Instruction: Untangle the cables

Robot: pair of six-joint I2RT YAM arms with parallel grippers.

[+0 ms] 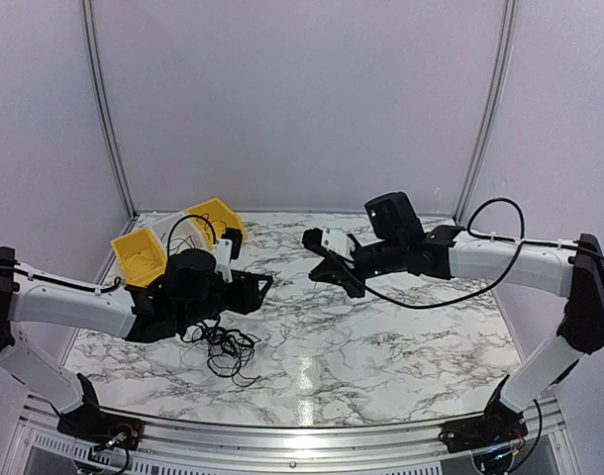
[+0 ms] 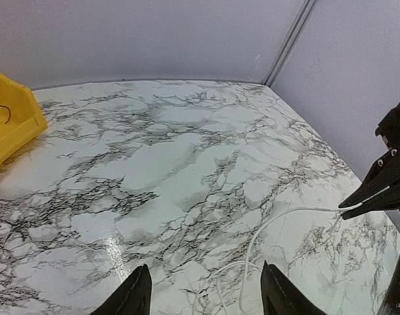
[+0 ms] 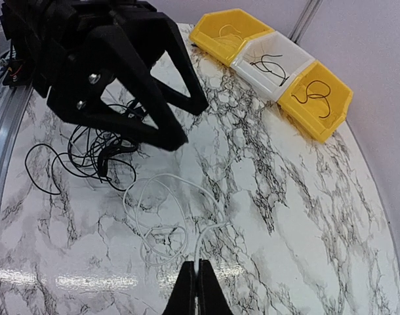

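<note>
Pale lilac walls (image 1: 302, 99) around a white, grey-veined marble tabletop (image 1: 381, 346). At the far left corner, three bins in a row: yellow bin (image 3: 216, 44), white bin (image 3: 251, 71), second yellow bin (image 3: 305, 121), each with a coil of cord (image 3: 269, 63) inside. Toward the near left, a loose heap of black cables (image 1: 226, 346), thin overlapping loops spilling outward, just beside and partly beneath the left arm's wrist. Left tool (image 3: 192, 125) released, fingers spread wide with nothing gripped, pointing toward the middle of the tabletop. Opposite it, apart from the black heap, right tool (image 3: 197, 269) clenched on a thin white cable (image 2: 288, 212), pinched at the very fingertips. From that pinch, white cable trailing onto the tabletop and curling into several slack loops between the two tools, one strand passing on the tabletop below the left tool's spread fingers. Nearest white loop close to the black heap; cannot tell whether touching or crossing it. Barely visible against the marble in the top view.
</note>
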